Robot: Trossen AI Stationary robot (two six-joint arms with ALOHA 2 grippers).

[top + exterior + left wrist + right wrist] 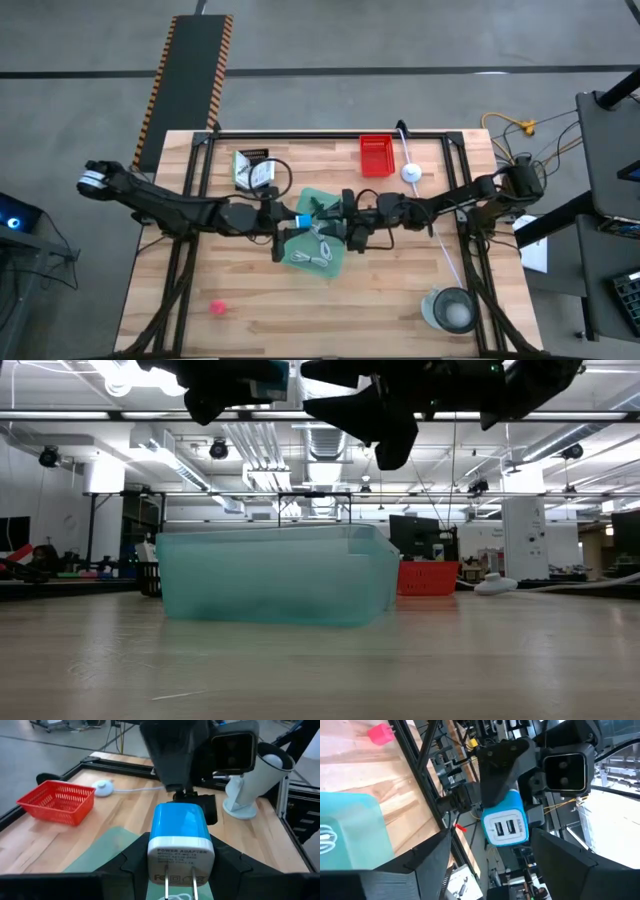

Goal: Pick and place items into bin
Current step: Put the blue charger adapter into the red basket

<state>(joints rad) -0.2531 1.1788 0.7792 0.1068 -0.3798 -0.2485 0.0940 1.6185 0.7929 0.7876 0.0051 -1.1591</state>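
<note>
The left gripper (300,219) pinches a blue-and-white USB power adapter (180,837) above the translucent green bin (318,238). The right gripper (330,213) hovers just beside it, fingers spread and empty.

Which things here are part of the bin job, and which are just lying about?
Job: blue power adapter, held by left end effector; teal bin; white cables; printed packet; pink blob.
Lying about: red basket; white puck; white lamp.
</note>
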